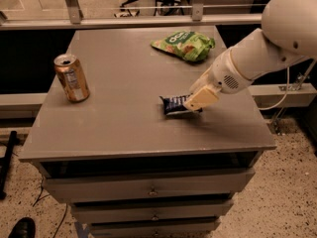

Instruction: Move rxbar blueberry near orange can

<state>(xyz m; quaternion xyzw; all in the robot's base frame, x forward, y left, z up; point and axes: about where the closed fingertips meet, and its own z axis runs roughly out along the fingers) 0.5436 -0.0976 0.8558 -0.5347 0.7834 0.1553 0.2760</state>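
The rxbar blueberry (pixel 173 104), a small dark navy wrapper with white lettering, is at the middle right of the grey table (pixel 124 128). My gripper (pixel 198 99) comes in from the right on a white arm and is shut on the bar's right end, holding it just off the tabletop. A cream finger (pixel 202 98) covers that end of the bar. The orange can (pixel 72 78) stands upright near the table's left edge, well to the left of the bar and the gripper.
A green chip bag (pixel 184 44) lies at the back right of the table, behind the gripper. The table has drawers (pixel 148 187) below its front edge. A rail and window ledge (pixel 148 20) run behind the table.
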